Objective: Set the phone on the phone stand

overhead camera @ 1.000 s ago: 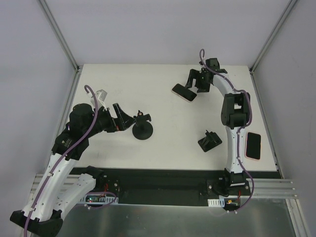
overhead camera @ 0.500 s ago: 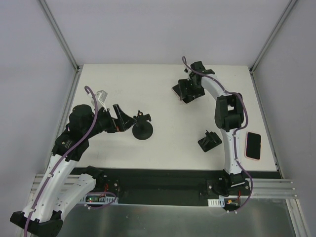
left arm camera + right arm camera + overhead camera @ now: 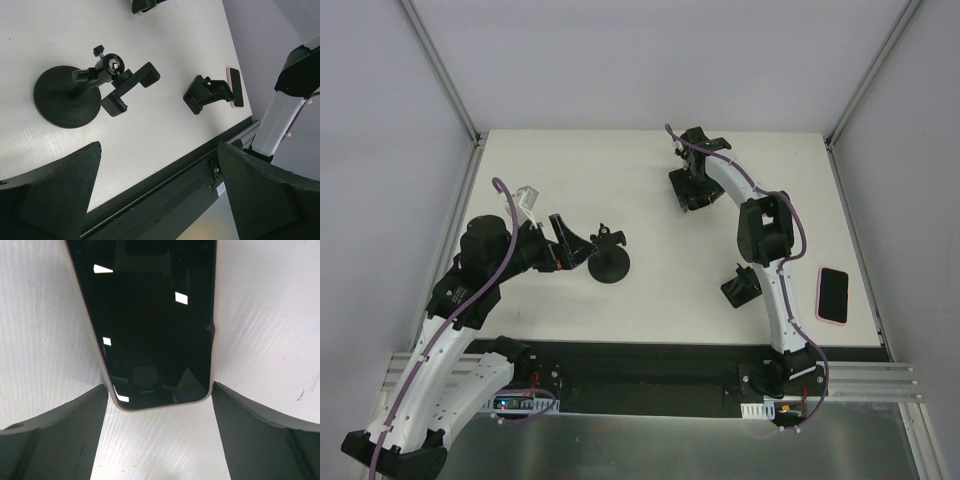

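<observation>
Left gripper (image 3: 572, 246): jaws spread wide and empty, hovering just beside the round-base stand and pointing at it.
Round-base stand (image 3: 610, 266): black disc foot with a ball joint and clamp cradle, left of centre on the white table (image 3: 650, 225); the cradle is empty.
Phone (image 3: 150, 315): lies flat, dark screen up, at the far middle of the table, well apart from both stands.
Right gripper (image 3: 694, 190): lowered over the phone, fingers wide with one on each side of its end; not clamped on it.
Step in hand: reaching to pick up; nothing is lifted.
Next move: probably closing squarely on the phone's long edges, since a thin flat phone could slip or tilt.
Folding stand (image 3: 742, 285): small, black, close beside the right arm; which stand is meant cannot be told.
Second phone (image 3: 833, 295): pink case, near the right edge, untouched.
In the way: the left gripper crowds the round-base stand.
</observation>
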Robot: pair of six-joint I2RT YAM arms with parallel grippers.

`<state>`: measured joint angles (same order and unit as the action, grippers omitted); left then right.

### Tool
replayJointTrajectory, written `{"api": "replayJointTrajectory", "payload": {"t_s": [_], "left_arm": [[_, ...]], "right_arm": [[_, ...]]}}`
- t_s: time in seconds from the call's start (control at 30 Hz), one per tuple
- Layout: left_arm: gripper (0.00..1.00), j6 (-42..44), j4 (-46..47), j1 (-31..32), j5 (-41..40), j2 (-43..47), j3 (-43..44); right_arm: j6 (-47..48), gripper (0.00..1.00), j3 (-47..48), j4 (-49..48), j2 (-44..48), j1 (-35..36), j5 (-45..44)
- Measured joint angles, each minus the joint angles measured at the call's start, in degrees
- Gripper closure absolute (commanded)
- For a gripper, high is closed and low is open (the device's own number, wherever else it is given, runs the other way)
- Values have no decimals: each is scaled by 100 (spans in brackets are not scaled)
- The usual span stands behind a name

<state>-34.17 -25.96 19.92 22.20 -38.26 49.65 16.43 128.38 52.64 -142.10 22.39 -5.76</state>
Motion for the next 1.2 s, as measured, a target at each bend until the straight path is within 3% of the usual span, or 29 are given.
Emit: {"api": "replayJointTrajectory", "payload": {"t_s": [0.27,0.43,0.57,0.73,0.83,1.0,1.2], "left_arm": [[1,20,7,2,-11,83,0],[1,17,7,2,-9,-17,0],[1,87,9,2,-13,-81,2],[1,179,9,2,50,-186,107],[5,251,39,2,227,-225,195],[8,531,52,2,660,-400,334],[9,761,271,2,1287,-732,671]], "right_arm": [[-76,72,-629,-413,339,22,-24],[-214,74,-1626,-1161,879,15,81],[-424,87,-2765,-1926,1550,-17,409],[-927,92,-3709,-2627,2120,-136,970],[-1665,99,-4651,-3512,2638,-334,1604],[-3482,99,-6161,-5508,3185,-767,2846],[-5250,99,-6841,-6701,3237,-868,3926]]}}
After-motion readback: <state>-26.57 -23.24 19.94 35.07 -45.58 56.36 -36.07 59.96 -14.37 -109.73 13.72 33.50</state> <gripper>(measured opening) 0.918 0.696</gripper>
